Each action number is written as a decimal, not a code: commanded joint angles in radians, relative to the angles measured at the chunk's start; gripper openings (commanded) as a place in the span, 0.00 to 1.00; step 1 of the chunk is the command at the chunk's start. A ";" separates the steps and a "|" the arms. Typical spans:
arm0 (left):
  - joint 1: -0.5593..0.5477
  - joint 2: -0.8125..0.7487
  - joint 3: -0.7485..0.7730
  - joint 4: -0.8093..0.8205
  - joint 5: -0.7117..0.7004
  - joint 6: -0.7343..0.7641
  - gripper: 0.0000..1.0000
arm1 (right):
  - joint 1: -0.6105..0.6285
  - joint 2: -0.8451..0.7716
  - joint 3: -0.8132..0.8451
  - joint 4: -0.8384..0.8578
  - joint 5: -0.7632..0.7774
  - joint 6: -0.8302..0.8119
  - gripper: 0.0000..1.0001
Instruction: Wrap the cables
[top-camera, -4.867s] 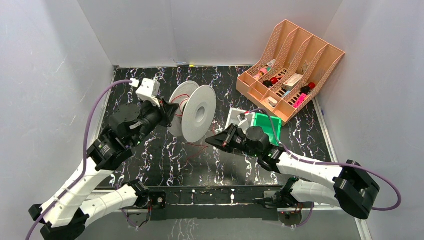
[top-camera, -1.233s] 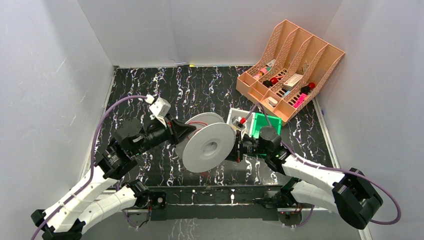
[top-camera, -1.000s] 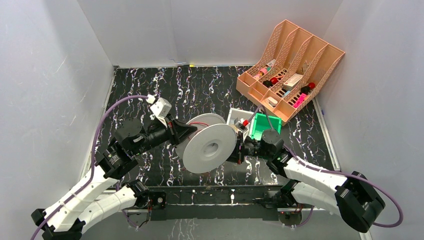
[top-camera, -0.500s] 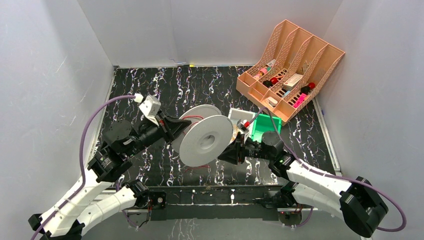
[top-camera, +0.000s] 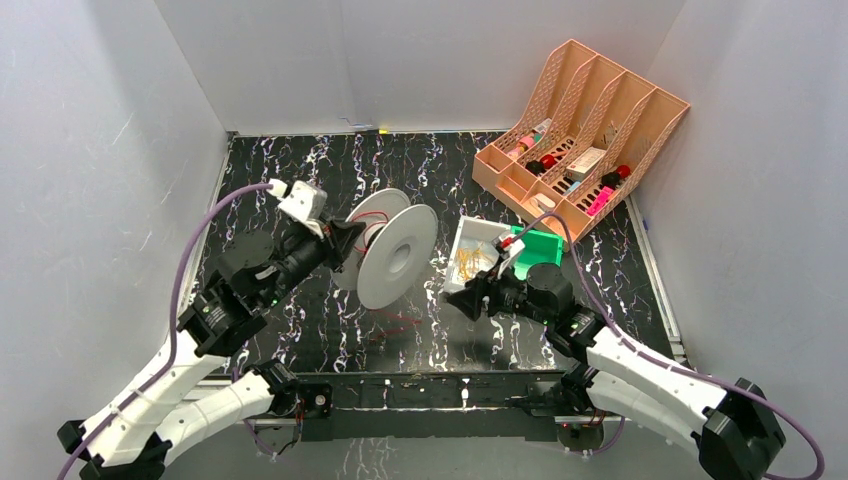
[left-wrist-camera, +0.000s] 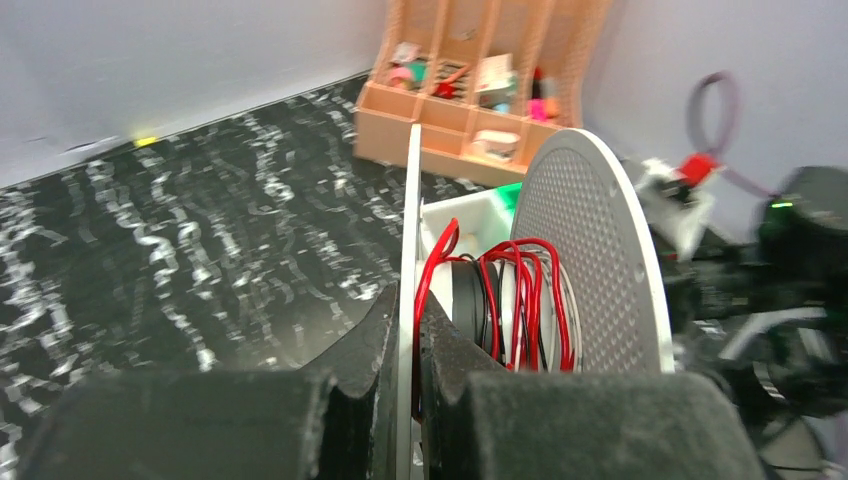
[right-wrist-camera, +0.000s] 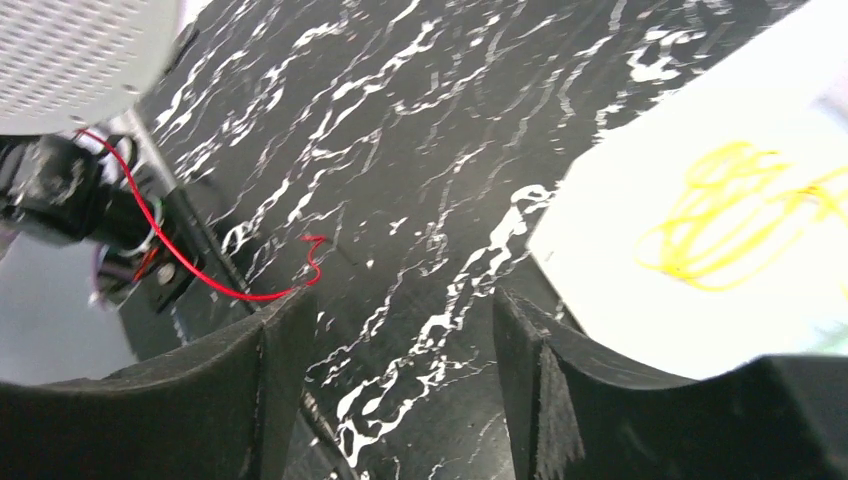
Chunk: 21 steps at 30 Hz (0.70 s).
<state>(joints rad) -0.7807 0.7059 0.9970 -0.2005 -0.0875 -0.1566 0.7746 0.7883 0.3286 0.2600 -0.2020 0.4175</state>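
A white spool (top-camera: 392, 255) stands on edge above the table. My left gripper (top-camera: 343, 236) is shut on its rear flange (left-wrist-camera: 410, 230), one finger on each side of the thin disc. Red, black and white cable (left-wrist-camera: 515, 300) is wound loosely round the hub. A loose red tail (top-camera: 398, 317) hangs from the spool to the table, and its curled end (right-wrist-camera: 312, 252) lies just ahead of my right gripper (right-wrist-camera: 400, 350). The right gripper (top-camera: 468, 299) is open and holds nothing, low over the table to the right of the spool.
A white tray (top-camera: 461, 275) with yellow cable (right-wrist-camera: 735, 210) sits right of the spool, a green bin (top-camera: 542, 246) beside it. An orange divided organiser (top-camera: 585, 135) with small items stands at the back right. Grey walls close in three sides.
The right gripper has opened and drawn away from the spool toward the right. The left arm has carried the spool back and left, turning it from tilted to on edge.
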 joint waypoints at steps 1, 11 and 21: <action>0.003 0.044 0.056 0.034 -0.204 0.096 0.00 | 0.004 -0.058 0.097 -0.130 0.237 -0.036 0.76; 0.003 0.220 0.015 0.134 -0.555 0.292 0.00 | 0.003 -0.039 0.234 -0.397 0.503 0.060 0.88; 0.004 0.434 -0.006 0.235 -0.745 0.423 0.00 | 0.002 0.051 0.322 -0.560 0.590 0.114 0.92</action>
<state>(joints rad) -0.7799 1.0817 0.9714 -0.0864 -0.6918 0.1936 0.7746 0.8169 0.5865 -0.2321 0.3096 0.4927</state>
